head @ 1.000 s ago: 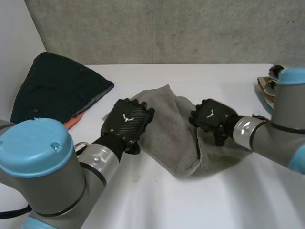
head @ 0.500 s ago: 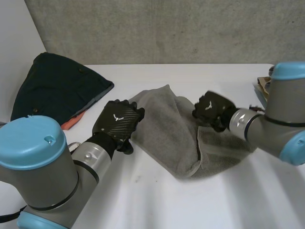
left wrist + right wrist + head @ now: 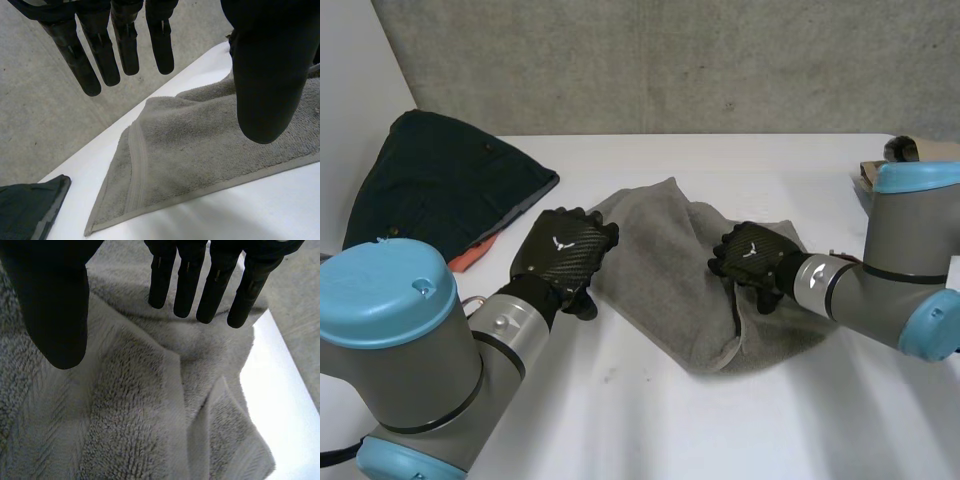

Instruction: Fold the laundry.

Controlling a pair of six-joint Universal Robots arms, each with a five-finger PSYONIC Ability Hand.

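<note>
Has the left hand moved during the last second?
Yes. The left hand has drawn back off the grey towel, toward the dark garment.

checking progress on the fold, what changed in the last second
The left hand drew back leftward to the grey towel's left edge, fingers open. The right hand rose briefly, then came back down over the towel's middle fold, also open. The towel and the dark garment stayed put.
</note>
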